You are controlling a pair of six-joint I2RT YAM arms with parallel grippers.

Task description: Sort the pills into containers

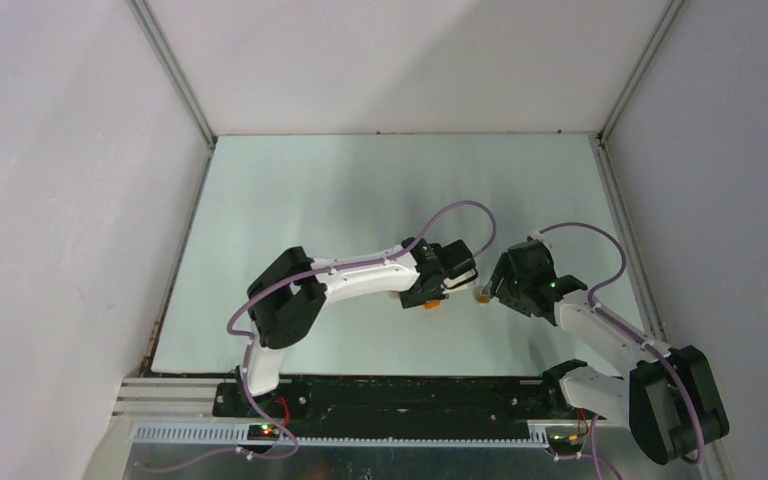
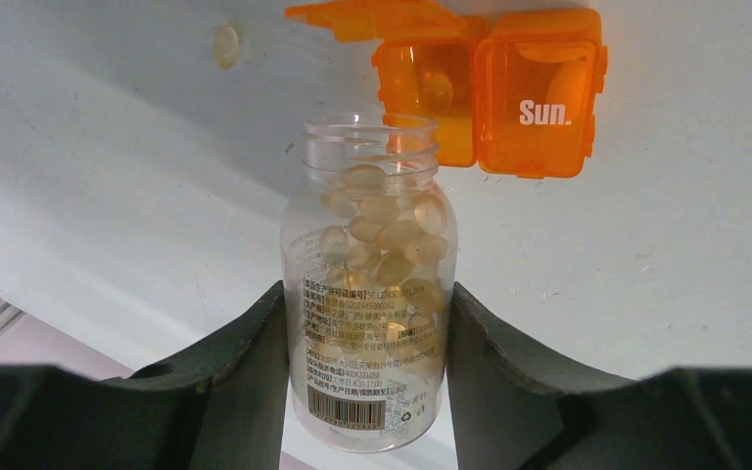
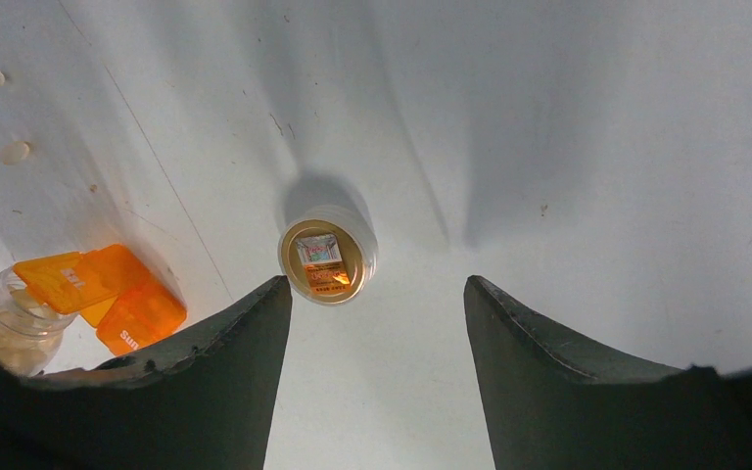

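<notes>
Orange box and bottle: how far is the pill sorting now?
Done: cap is off, on the table; the orange box has one lid open, a pill seemingly inside. In hand: the left hand grips the open bottle. Left: loose pills on the table; right hand is open, empty.

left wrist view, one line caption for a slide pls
Left gripper grips an uncapped vial of pale pills, its mouth toward the open orange box marked Sun.

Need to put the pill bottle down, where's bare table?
Bare: the far half of the table up to the back wall, and its left side. Crowded: the middle, where the orange box, the cap and loose pills lie.
</notes>
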